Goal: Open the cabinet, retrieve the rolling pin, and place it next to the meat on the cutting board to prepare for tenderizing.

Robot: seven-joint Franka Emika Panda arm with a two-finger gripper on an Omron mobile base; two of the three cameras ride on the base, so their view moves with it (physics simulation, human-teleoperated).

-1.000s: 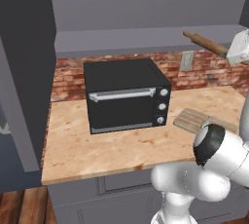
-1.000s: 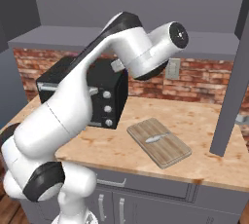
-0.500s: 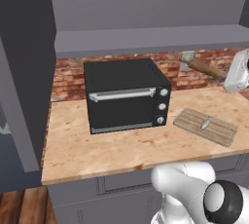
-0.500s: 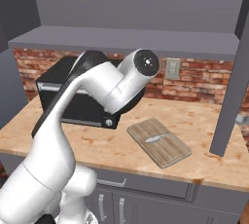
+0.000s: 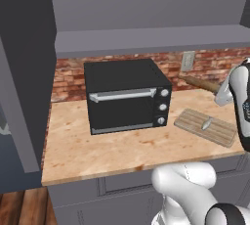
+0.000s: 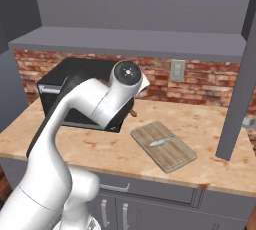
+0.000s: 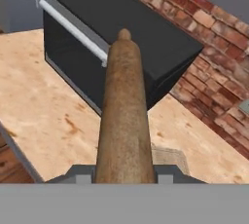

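Gripper clamped on rolling pin, long axis running up frame centre toward the toaster oven; cutting board lies just beneath, right of the pin.

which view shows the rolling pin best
The hand view: the rolling pin runs up the middle, close, its knob end toward the toaster oven. The left base view shows part of it at the right edge; the right base view shows just a brown tip behind the arm.
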